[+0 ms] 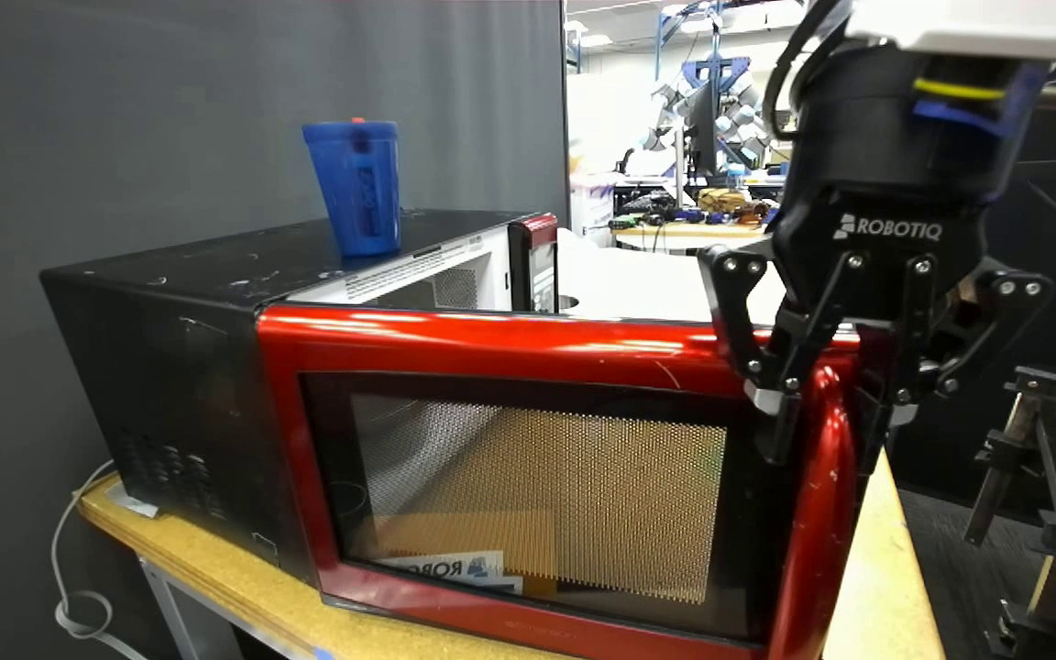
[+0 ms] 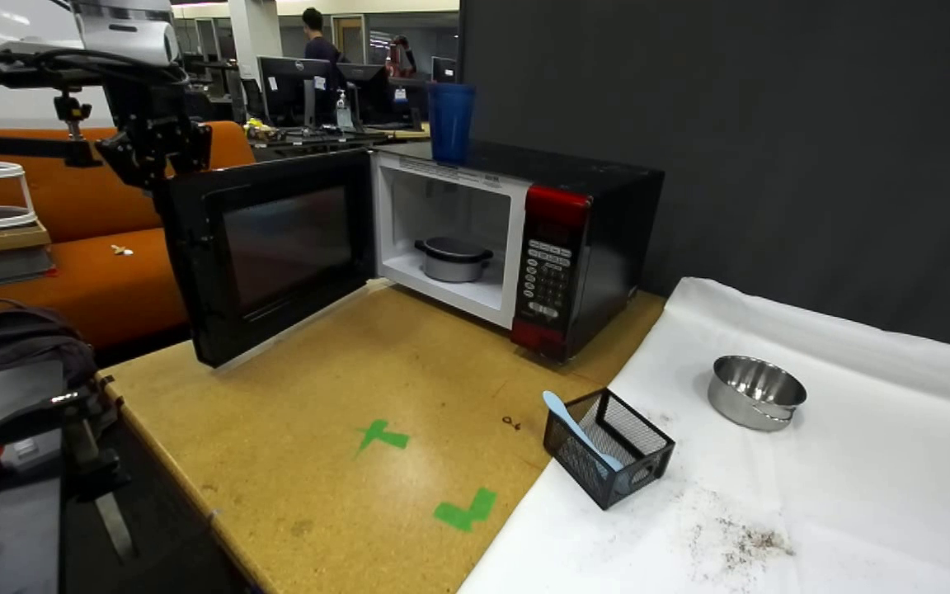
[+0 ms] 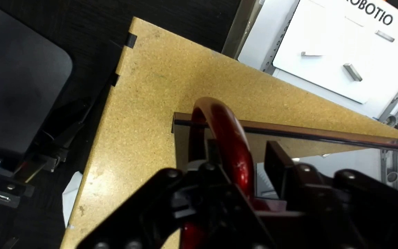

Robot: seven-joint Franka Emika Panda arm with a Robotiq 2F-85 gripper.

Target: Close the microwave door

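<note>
"Wrist view: how do the table (image 3: 143, 114) edges run?"

"Corner near eleven o'clock, one edge dropping toward seven, the other slanting toward three. The strip beyond the microwave door (image 1: 546, 486) narrows toward three as well."

"And open room?"

"In an exterior view, a wide stretch of table spreads between the door and the white cloth (image 2: 879, 462), which lies toward four o'clock."

"How does the task's piece look?"

"One microwave (image 2: 514, 247), boxy and black, at twelve o'clock in an exterior view. Its one door stands wide open, between nine and ten: black inside, glossy red outside around dark meshed glass (image 1: 537, 513)."

"The pincer?"

"One gripper (image 1: 826, 447), spread, astride the red handle (image 1: 821, 522) at three o'clock on the door's red face. Whether it touches, I can't tell."

"Count the rest, then."

"In an exterior view: one wire basket (image 2: 625, 480) near five o'clock, one steel bowl (image 2: 755, 404) near four, one blue cup (image 2: 451, 124) atop the microwave, one pot (image 2: 454, 264) inside it, one pale-blue utensil (image 2: 571, 421) in the basket, two green tape marks (image 2: 465, 513), at seven and six."
</note>
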